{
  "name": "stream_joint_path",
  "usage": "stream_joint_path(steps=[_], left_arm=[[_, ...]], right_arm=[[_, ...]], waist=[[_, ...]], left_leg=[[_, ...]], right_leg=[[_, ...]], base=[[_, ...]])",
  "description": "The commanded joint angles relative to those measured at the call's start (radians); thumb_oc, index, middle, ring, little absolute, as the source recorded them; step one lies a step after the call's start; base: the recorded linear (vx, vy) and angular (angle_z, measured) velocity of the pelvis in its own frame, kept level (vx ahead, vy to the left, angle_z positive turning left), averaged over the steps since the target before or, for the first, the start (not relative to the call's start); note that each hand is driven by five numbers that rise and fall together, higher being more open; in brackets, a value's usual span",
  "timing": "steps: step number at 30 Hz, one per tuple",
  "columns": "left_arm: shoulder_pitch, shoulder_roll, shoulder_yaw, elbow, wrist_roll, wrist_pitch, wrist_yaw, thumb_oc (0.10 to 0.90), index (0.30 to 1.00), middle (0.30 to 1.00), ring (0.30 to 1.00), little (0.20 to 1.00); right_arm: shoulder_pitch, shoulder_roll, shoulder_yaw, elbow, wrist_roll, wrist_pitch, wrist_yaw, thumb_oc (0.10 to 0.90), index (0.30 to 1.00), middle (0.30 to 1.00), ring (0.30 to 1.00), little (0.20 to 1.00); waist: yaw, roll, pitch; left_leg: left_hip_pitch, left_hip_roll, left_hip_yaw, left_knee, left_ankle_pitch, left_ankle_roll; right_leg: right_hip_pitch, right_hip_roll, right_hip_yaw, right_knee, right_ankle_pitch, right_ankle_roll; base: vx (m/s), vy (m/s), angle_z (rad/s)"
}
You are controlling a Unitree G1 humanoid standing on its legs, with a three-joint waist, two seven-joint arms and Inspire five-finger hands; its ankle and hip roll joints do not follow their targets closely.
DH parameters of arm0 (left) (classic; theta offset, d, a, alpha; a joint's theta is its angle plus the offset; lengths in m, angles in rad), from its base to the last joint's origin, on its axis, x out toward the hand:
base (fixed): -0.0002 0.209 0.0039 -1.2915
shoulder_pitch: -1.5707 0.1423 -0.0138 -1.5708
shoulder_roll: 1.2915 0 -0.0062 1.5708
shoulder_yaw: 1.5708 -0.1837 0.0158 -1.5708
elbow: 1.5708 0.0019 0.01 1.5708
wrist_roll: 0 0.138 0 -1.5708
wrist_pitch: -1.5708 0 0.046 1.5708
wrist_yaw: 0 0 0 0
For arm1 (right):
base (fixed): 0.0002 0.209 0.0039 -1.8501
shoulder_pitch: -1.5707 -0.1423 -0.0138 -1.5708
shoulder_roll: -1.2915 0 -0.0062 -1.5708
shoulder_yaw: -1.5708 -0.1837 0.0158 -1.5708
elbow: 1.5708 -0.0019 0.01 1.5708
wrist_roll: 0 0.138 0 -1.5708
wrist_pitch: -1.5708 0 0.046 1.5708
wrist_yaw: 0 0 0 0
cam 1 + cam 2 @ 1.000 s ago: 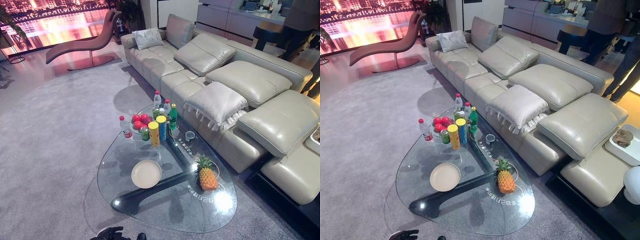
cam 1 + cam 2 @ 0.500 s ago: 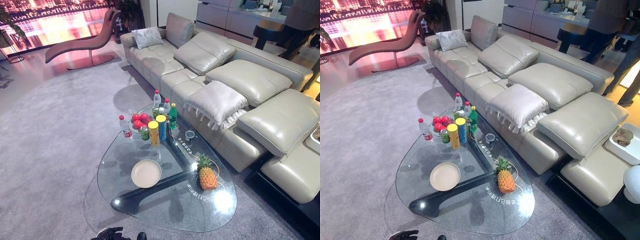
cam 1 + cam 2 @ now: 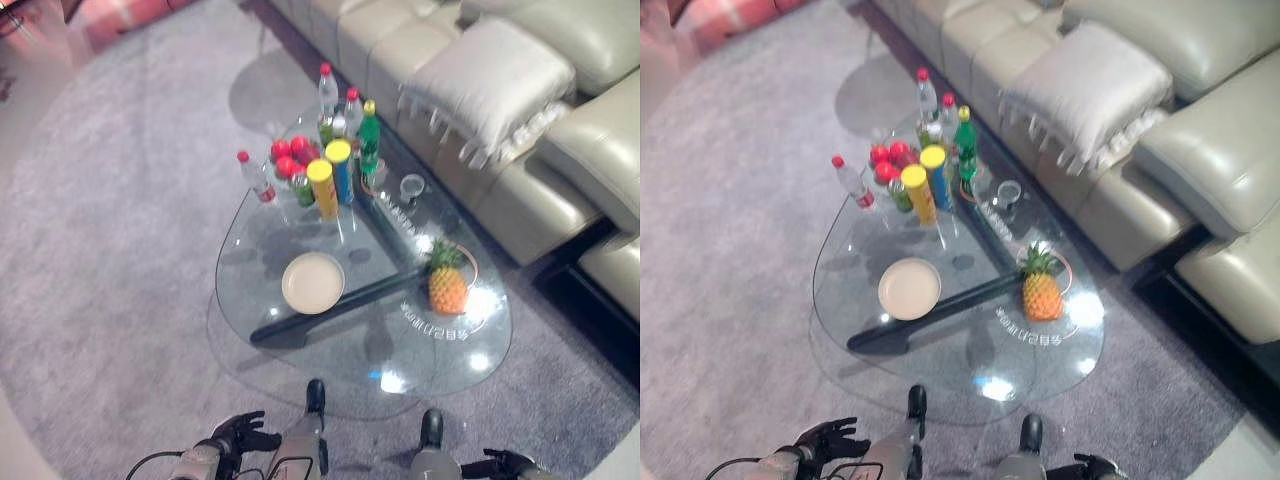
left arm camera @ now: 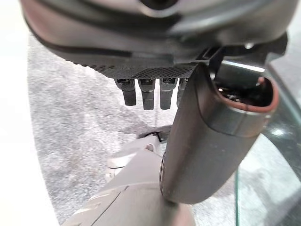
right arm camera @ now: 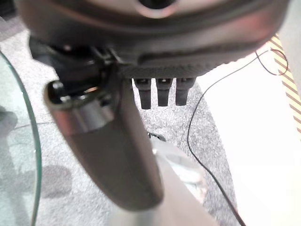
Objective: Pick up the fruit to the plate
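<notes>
While tilted lower than half a second back, now taking in both hands at the near edge plus the near rim of the glass table point(image 3: 300, 385); whole-frame shift, so a camera move, not an object move. No change in layout on the glass: plate point(image 3: 313, 283) empty, mid-table, left of centre; pineapple point(image 3: 447, 287) lying flat on the right side, well apart from the plate; red fruit point(image 3: 290, 157) piled at the far end, just beside the yellow tube point(image 3: 321, 187), blue tube point(image 3: 339, 170), green bottle point(image 3: 369, 138) and clear bottle point(image 3: 257, 177). Left hand point(image 3: 238, 437) low at near left, off the table, over the carpet point(image 3: 120, 250); in the left wrist view, fingers point(image 4: 141, 94) straight and relaxed, thumb out, holding nothing. Right hand point(image 3: 505, 464) low at near right, same story in the right wrist view: fingers point(image 5: 162, 92) straight, empty. Sofa point(image 3: 560, 150) and cushion point(image 3: 490, 80) beyond the table, irrelevant. Meaning for the task: probably just lining up the view for a reach; no fruit lifted, nothing on the plate, transfer not started. Next, likely: right hand to the pineapple as the nearer fruit, or a long lean for the red ones. Risks: tubes and bottles crowding the red fruit, easy to topple; pineapple awkward for one hand.
</notes>
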Motion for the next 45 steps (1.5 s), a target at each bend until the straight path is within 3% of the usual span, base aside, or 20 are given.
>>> stream_joint_path(steps=[1, 7, 14, 24, 33, 45], left_arm=[[-0.089, 0.054, -0.024, 0.014, -0.100, -0.025, -0.022, 0.800, 0.900, 0.900, 0.900, 0.900], [-0.191, 0.104, 0.027, -0.012, -0.307, -0.029, 0.051, 0.800, 0.900, 0.900, 0.900, 0.900], [-0.257, 0.111, 0.102, -0.035, -0.456, -0.081, 0.176, 0.800, 0.900, 0.900, 0.900, 0.900], [-0.294, 0.108, 0.105, -0.064, -0.449, -0.126, 0.310, 0.800, 0.900, 0.900, 0.900, 0.900], [-0.274, 0.107, 0.095, -0.081, -0.436, -0.145, 0.298, 0.800, 0.900, 0.900, 0.900, 0.900], [-0.265, 0.121, 0.066, -0.086, -0.436, -0.153, 0.243, 0.800, 0.900, 0.900, 0.900, 0.900]], right_arm=[[-0.072, 0.017, 0.016, -0.003, 0.067, -0.019, -0.023, 0.800, 0.900, 0.900, 0.900, 0.900], [-0.137, 0.000, 0.005, -0.081, 0.188, -0.154, -0.088, 0.800, 0.900, 0.900, 0.900, 0.900], [-0.184, 0.021, -0.008, -0.152, 0.242, -0.261, -0.190, 0.800, 0.900, 0.900, 0.900, 0.900], [-0.230, 0.027, -0.005, -0.176, 0.249, -0.286, -0.261, 0.800, 0.900, 0.900, 0.900, 0.900], [-0.237, 0.010, -0.013, -0.177, 0.266, -0.306, -0.270, 0.800, 0.900, 0.900, 0.900, 0.900], [-0.249, -0.018, -0.018, -0.185, 0.233, -0.335, -0.297, 0.800, 0.900, 0.900, 0.900, 0.900]], waist=[[0.013, -0.070, 0.109], [0.010, -0.115, 0.186], [0.001, -0.142, 0.187], [0.007, -0.153, 0.187], [0.013, -0.142, 0.187], [0.020, -0.139, 0.187]], left_leg=[[0.025, 0.001, 0.035, -0.002, -0.086, 0.007], [-0.116, 0.013, 0.021, 0.150, -0.108, 0.004], [-0.317, 0.008, -0.013, 0.324, -0.140, 0.011], [-0.493, 0.002, -0.034, 0.509, -0.201, 0.021], [-0.582, 0.007, -0.049, 0.624, -0.245, 0.032], [-0.609, 0.005, -0.053, 0.653, -0.257, 0.034]], right_leg=[[-0.177, -0.071, 0.067, 0.063, 0.081, -0.016], [-0.305, -0.063, 0.090, 0.162, 0.069, -0.023], [-0.502, -0.044, 0.115, 0.324, 0.033, -0.030], [-0.674, -0.024, 0.119, 0.490, -0.020, -0.050], [-0.764, -0.033, 0.132, 0.593, -0.054, -0.068], [-0.789, -0.042, 0.126, 0.611, -0.048, -0.069]], base=[[-0.13, -0.012, -0.01], [-0.15, -0.084, -0.05], [-0.09, -0.026, 0.05], [-0.04, -0.023, 0.06], [0.00, 0.004, 0.01], [0.00, 0.001, -0.01]])
